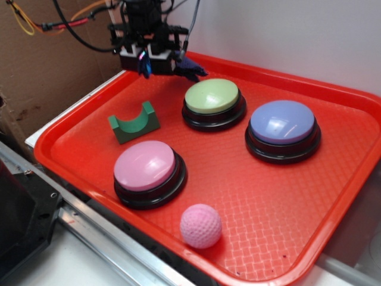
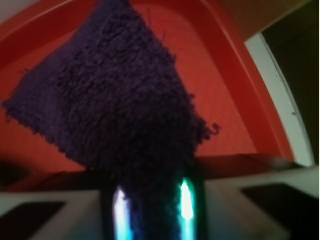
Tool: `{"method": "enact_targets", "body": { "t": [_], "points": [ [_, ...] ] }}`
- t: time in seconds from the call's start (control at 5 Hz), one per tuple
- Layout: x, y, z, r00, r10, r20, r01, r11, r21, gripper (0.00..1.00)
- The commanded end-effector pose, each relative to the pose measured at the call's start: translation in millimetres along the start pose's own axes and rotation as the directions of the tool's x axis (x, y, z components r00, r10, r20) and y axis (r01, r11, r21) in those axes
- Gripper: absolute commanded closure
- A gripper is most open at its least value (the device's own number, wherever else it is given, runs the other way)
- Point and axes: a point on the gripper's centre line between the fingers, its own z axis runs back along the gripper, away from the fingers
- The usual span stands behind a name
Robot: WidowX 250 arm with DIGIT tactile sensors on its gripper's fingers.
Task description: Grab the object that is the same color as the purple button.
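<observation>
Hanging over the far left corner of the red tray (image 1: 333, 196), my arm comes down from the top of the exterior view with its black wrist block and trailing cables, and my gripper (image 1: 144, 64) points downward just above the tray's back rim. My claw is pinched on the purple cloth (image 2: 115, 100): in the wrist view the fuzzy dark fabric rises from between my two fingers (image 2: 186, 207), whose inner faces gleam bluish on either side of it, and it fans out into a rough diamond against the red tray floor. From outside, the cloth (image 1: 189, 67) sticks out to the right of my claw as a dark wrinkled flap near the tray's back edge; whether it touches the tray I cannot tell. Going left to right across the tray, a green arch block (image 1: 134, 123) sits near the left rim with its curve facing up, then the pink button (image 1: 148, 172) toward the front, the pink dimpled ball (image 1: 200, 225) just in front of it, the light green button (image 1: 214, 103) behind, and the purple button (image 1: 283, 129) furthest right, well apart from the cloth. Behind the tray stands brown cardboard on the left and a pale wall on the right; a metal rail runs along the front left.
</observation>
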Motion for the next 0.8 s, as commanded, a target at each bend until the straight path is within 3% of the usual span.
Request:
{"method": "enact_targets", "body": {
  "t": [0.0,0.4,0.6],
  "points": [
    [-37.8,-8.3,84.0,0.976,-0.187,0.115,0.196,0.978,-0.074,1.0],
    [-82.8,-20.8,107.7,0.94,-0.313,0.136,0.328,0.938,-0.109,0.98],
    [-88.4,-24.0,106.7,0.94,-0.318,0.123,0.332,0.935,-0.122,1.0]
  ]
}}
